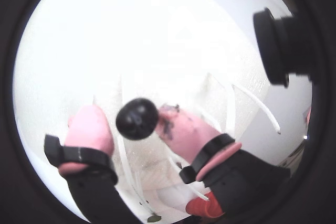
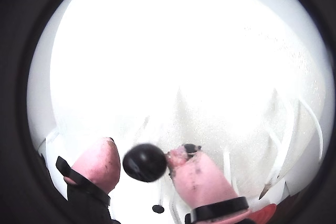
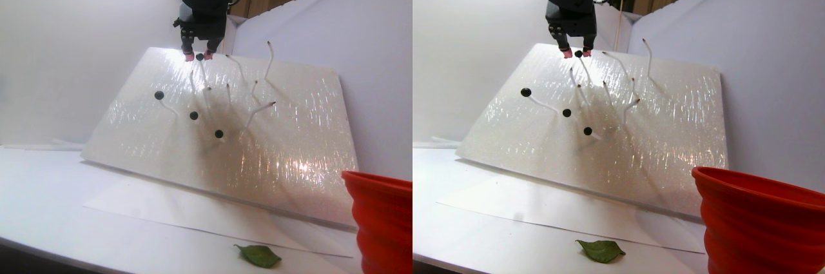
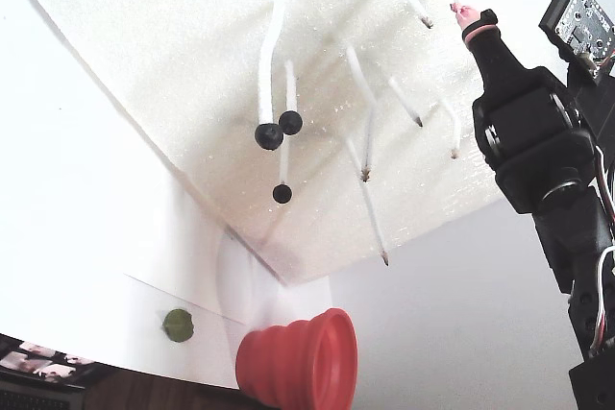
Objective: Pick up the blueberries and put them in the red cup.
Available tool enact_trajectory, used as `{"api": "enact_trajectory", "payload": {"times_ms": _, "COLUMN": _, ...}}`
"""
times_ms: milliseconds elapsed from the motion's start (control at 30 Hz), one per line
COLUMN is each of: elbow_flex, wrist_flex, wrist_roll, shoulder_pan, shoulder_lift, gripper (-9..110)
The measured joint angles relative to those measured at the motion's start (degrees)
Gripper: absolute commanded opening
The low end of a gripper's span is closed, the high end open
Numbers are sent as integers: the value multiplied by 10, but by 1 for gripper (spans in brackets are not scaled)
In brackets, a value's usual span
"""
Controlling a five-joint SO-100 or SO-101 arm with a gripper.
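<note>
My gripper (image 1: 131,114) has pink fingertips that stand open around one blueberry (image 1: 137,119). The berry touches the right finger (image 1: 181,129), and a small gap separates it from the left finger (image 1: 89,127). The other wrist view shows the same: gripper (image 2: 142,151), berry (image 2: 145,162). In the stereo pair view the gripper (image 3: 198,57) is at the top of the tilted white board (image 3: 290,138). Three more blueberries (image 3: 193,115) sit on white stalks lower on the board, also in the fixed view (image 4: 268,136). The red cup (image 3: 380,222) stands at the lower right, apart from the board.
Several bare white stalks (image 3: 258,109) stick out of the board beside the berries. A green leaf (image 3: 259,255) lies on the white table in front. White walls stand close behind and to the right of the board. The arm (image 4: 538,151) reaches in from above.
</note>
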Motion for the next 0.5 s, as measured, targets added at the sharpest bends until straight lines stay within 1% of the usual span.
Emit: {"api": "enact_trajectory", "payload": {"times_ms": 500, "elbow_flex": 0, "wrist_flex": -8, "wrist_roll": -5, "shoulder_pan": 0, "shoulder_lift": 0, "gripper": 15}}
